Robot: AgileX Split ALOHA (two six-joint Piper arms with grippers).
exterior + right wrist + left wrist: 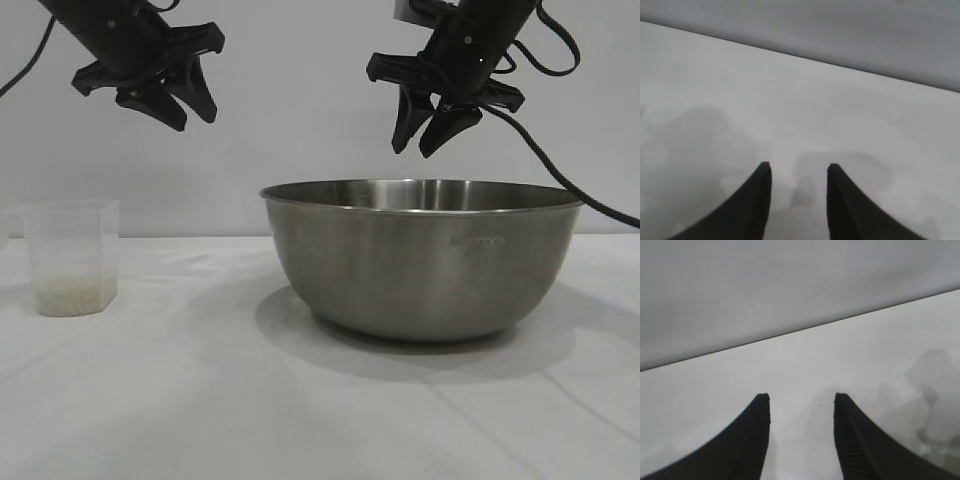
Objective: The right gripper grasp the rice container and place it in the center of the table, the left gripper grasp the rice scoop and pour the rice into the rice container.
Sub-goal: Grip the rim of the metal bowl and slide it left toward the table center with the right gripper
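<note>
Light's soft, even, fairly bright, coming from overhead w/ no harsh glare. Rice container [420, 260] throws a broad soft shadow on the table [200, 400] in front, faint sheen on its steel side. Wrist views: fingers [747, 445] close-up, slightly soft; blurry grey shadows mottle the table beyond.

White table [200, 400] under plain grey wall [300, 120].
</note>
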